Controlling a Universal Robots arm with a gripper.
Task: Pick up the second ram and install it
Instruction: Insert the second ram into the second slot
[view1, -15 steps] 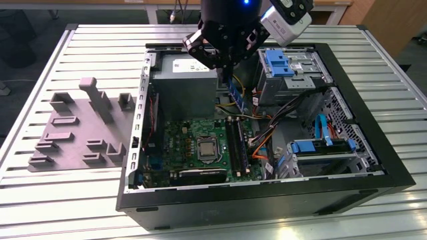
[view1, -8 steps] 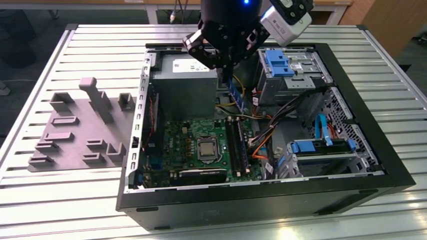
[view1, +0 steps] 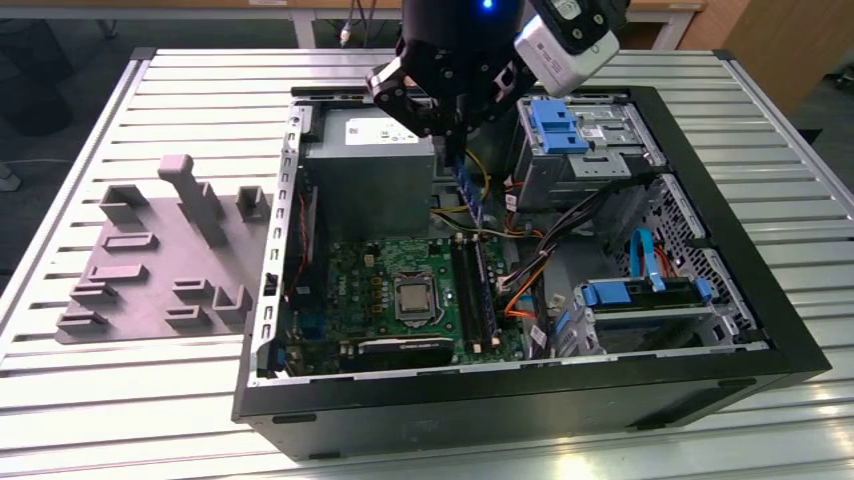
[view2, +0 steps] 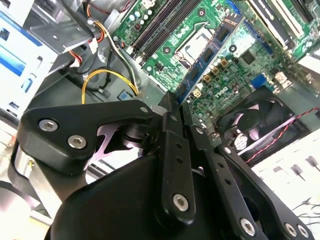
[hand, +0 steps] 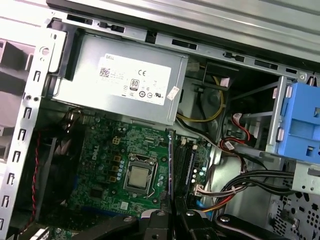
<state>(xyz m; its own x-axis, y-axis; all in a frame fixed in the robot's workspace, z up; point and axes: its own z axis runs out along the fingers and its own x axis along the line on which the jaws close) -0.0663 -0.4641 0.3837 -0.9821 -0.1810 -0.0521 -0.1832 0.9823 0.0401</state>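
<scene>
My gripper (view1: 451, 132) hangs over the open computer case (view1: 747, 330), between the power supply and the drive cage. It is shut on the second ram (view1: 463, 180), a thin dark blue board that points down from the fingertips toward the motherboard (view1: 360, 275). In the first wrist view the ram (hand: 171, 160) shows edge-on, running out from the gripper (hand: 173, 212) beside the long black memory slots (hand: 192, 162). In the second wrist view the ram (view2: 205, 62) stretches out from the closed gripper (view2: 172, 102) above the board, and the slots (view2: 160, 30) lie off to one side.
The grey power supply (view1: 367, 165) stands close beside the gripper, and blue drive brackets (view1: 554, 125) (view1: 627, 295) and loose cables (view1: 534, 270) crowd the other side. The processor (view1: 416, 298) sits mid-board. A grey part fixture (view1: 160, 250) lies at the exterior view's left.
</scene>
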